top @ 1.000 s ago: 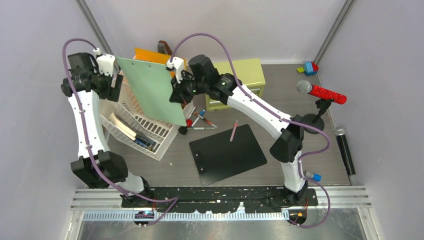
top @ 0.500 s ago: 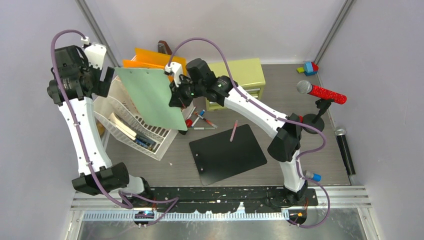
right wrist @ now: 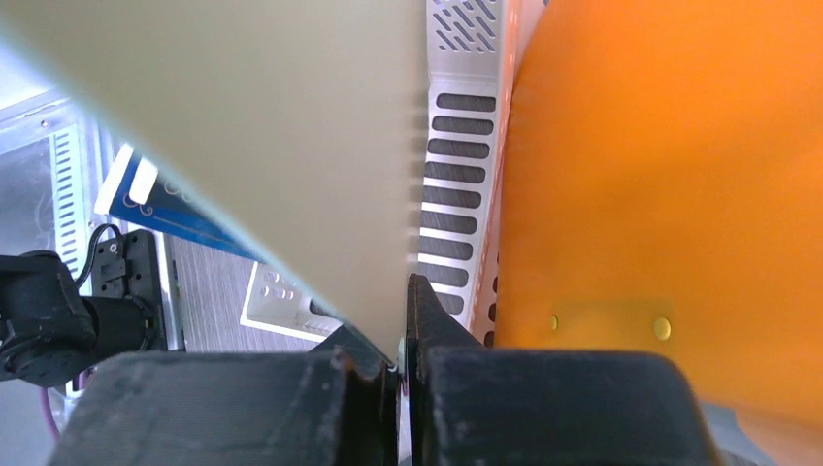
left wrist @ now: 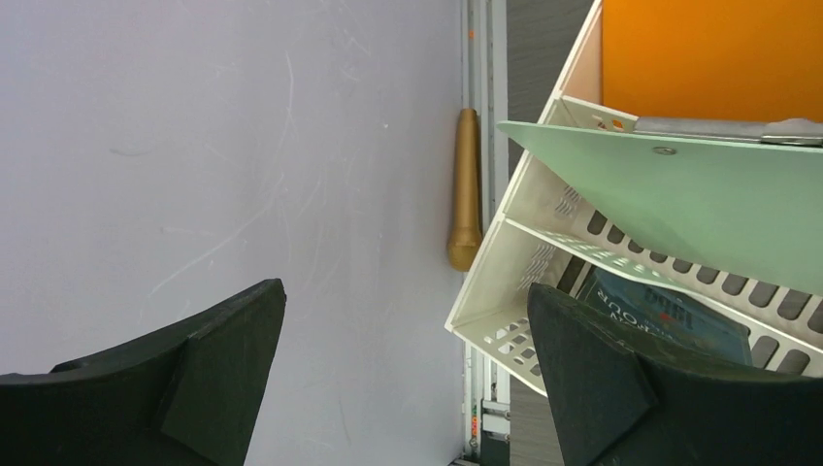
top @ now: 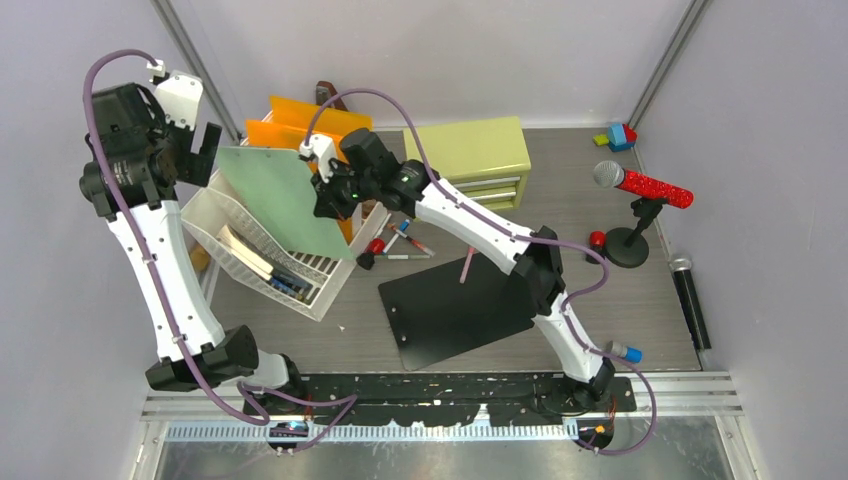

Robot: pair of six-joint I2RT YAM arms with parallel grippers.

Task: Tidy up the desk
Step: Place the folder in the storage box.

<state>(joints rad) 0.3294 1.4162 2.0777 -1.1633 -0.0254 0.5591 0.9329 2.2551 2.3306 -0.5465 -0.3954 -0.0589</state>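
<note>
Top external: R gripper (top: 326, 198) clamps pale green flat clipboard (top: 285, 192) by 1 edge, tilted over white slotted plastic file rack (top: 205, 215), I'd say to slot it in. L gripper (top: 200, 150) gapes empty. Beneath rack: dark grey-brown wood-grain desk (top: 580, 275).

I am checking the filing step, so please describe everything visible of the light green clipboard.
The light green clipboard is a thin, flat, plastic-looking board with a metal clip at one end. It hangs tilted over the white slotted file rack. The right gripper pinches its edge with shut fingers; whether it touches the rack is unclear.
</note>
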